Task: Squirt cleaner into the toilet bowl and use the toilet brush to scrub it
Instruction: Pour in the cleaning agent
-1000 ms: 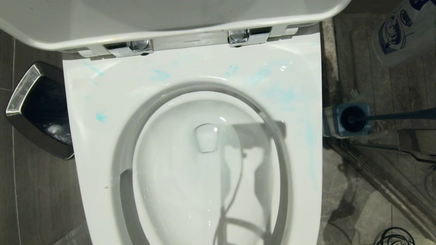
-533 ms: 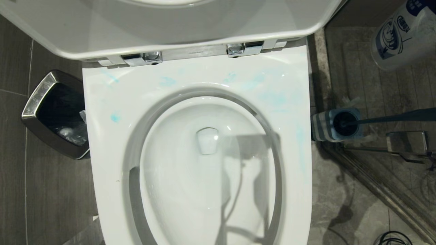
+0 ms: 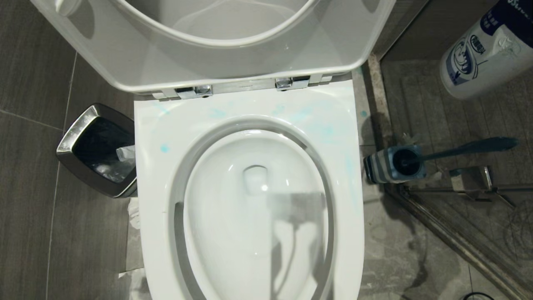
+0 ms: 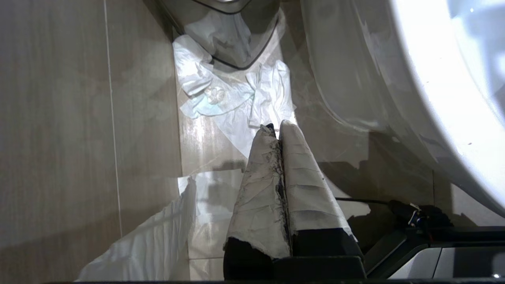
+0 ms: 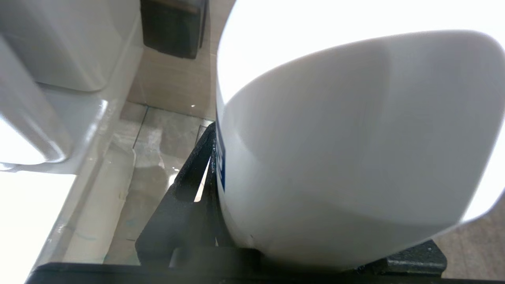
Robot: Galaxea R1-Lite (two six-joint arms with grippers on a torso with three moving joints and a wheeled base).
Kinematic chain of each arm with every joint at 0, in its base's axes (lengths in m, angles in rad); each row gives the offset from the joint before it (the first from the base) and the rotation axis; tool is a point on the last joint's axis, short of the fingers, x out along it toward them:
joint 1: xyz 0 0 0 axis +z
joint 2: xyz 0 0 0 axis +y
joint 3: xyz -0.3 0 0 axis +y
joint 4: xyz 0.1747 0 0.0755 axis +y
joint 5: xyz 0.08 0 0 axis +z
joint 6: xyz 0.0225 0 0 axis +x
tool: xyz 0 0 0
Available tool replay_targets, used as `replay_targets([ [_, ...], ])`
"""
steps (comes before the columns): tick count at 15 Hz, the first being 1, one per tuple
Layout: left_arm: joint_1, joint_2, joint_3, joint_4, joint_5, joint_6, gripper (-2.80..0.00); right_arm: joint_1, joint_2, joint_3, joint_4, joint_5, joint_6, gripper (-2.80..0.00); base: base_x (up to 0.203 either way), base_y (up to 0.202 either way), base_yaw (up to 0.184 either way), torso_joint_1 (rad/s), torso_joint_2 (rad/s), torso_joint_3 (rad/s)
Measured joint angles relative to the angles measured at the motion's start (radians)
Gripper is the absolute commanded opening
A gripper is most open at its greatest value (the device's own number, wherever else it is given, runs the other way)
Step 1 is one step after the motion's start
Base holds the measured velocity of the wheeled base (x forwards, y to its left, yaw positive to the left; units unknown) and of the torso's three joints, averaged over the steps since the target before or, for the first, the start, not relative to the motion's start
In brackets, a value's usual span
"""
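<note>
Steel waste bin [image 3: 98,152] sits at the far left of my head view, square and open, with crumpled paper inside, just beside the toilet bowl [image 3: 158,216]. My left gripper [image 4: 277,130] hangs low by the bowl's outer wall, its taped fingers [image 4: 260,185] pressed together on nothing, above tissue [image 4: 232,98] lying on the floor tiles. In the middle I see the bowl from above, seat and lid [image 3: 233,50] raised against the back, chrome hinges [image 3: 193,91] at their base. Cleaner [image 3: 165,148] shows as pale turquoise dabs and smears across the broad rim, mostly along the back and the right side. To the right, the toilet brush [image 3: 466,148] stands in its light-blue-and-grey holder [image 3: 383,166] on the floor just beside the bowl, its dark teal handle leaning away to the right. At the far upper right a white bottle [image 3: 483,50] with a blue label comes into view; my right gripper [image 5: 252,197] is clamped around that bottle's body, one black finger [image 5: 185,189] lying flat against its side
</note>
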Motion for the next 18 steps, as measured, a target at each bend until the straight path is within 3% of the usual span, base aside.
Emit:
replay_targets([
  [6, 0.000, 0.000, 0.000, 0.000, 0.000, -0.001, -2.80, 0.026, 0.030, 0.006, 0.001, -0.001, -0.010, -2.80, 0.000, 0.000, 0.000, 0.004, 0.00, 0.202],
  [10, 0.000, 0.000, 0.000, 0.000, 0.000, -0.001, -2.80, 0.081, 0.038, -0.006, 0.069, -0.010, -0.033, -2.80, 0.000, 0.000, 0.000, 0.005, 0.00, 0.202],
  [14, 0.000, 0.000, 0.000, 0.000, 0.000, -0.002, -2.80, 0.196, 0.053, -0.072, 0.184, -0.093, -0.046, -2.80, 0.000, 0.000, 0.000, 0.003, 0.00, 0.112],
  [18, 0.000, 0.001, 0.000, 0.000, 0.000, -0.003, -2.80, 0.317, 0.129, -0.184, 0.282, -0.179, -0.145, -2.80, 0.000, 0.000, 0.000, -0.002, 0.00, 0.008],
])
